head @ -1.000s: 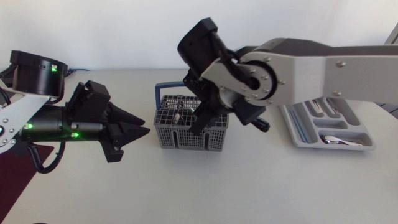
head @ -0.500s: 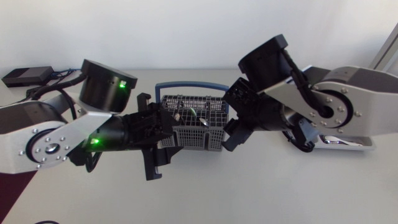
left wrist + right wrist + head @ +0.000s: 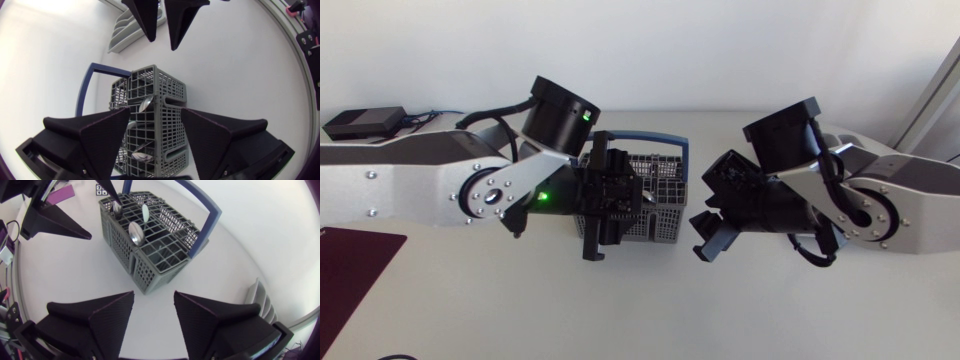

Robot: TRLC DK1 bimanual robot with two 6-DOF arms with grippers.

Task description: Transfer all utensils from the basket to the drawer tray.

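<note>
Over the cutlery basket (image 3: 165, 85) near the table's (image 3: 640, 310) far edge, the left gripper (image 3: 155, 114) hangs open and empty above the spoons (image 3: 146, 104) inside, the right gripper (image 3: 154, 295) open and empty beside it; a pick appears in hand, requiring descent and closure on one spoon.

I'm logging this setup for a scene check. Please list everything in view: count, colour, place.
basket: one, grey with blue handle, mid-table.
utensils: at least three visible, silvery, standing in the basket.
drawer tray: one, light grey, beyond the basket from the left wrist.
mat: one, dark red, table's left edge.
box: one, black, table's far left corner.
left gripper: one, black, open, above the basket.
right gripper: one, black, open and empty, short of the basket.
</note>
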